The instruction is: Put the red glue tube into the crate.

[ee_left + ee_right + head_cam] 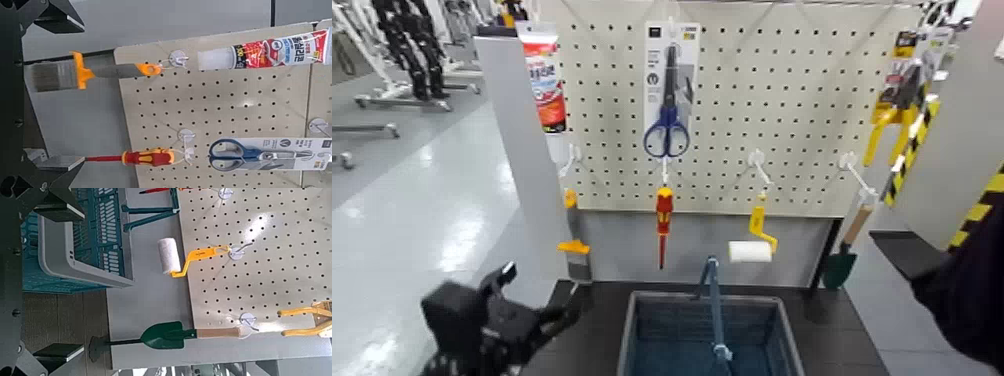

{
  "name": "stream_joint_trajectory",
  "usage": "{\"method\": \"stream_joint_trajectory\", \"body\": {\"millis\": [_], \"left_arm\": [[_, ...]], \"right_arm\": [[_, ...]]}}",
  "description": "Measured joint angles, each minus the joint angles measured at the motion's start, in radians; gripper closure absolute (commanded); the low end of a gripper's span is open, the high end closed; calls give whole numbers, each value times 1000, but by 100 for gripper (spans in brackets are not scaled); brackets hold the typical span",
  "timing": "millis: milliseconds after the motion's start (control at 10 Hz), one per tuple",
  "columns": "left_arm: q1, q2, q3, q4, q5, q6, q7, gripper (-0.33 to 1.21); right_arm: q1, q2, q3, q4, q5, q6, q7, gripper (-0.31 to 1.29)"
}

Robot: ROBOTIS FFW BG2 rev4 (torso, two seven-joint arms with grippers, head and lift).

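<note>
The red glue tube [544, 85] hangs nozzle down at the upper left of the white pegboard, and the left wrist view shows it too [266, 53]. The crate [632, 345] stands on the dark shelf below the board, its bar handle up. My left gripper [537, 295] is low at the left, beside the crate and well below the tube. Its fingers [63, 16] stand wide apart and hold nothing. My right gripper [70, 278] is open and empty, with the crate [78, 262] beside it. In the head view both arms show, the left at the lower left and the right at the right edge.
On the pegboard hang packaged scissors [669, 100], a red-and-yellow screwdriver [663, 215], a yellow paint roller [752, 235], a green trowel [842, 260], an orange-handled brush [575, 255] and yellow clamps [897, 100]. A grey post [522, 150] borders the board's left edge.
</note>
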State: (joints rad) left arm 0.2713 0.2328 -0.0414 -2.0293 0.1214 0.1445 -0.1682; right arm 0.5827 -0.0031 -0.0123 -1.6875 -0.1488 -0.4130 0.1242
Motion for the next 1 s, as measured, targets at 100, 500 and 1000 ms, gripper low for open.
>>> {"method": "stream_joint_trajectory", "body": {"millis": [100,500,1000], "left_arm": [[-44,-6,31,-23,17,74,-49,11],[-228,-4,139,-39,97,275,-234,10],[-420,50,151,70,167,326,-361,10]], "right_arm": [[0,0,1,-1,0,3,0,13],[-3,0,4,-3,0,13,2,13],[-10,0,5,2,-1,15,5,13]]}}
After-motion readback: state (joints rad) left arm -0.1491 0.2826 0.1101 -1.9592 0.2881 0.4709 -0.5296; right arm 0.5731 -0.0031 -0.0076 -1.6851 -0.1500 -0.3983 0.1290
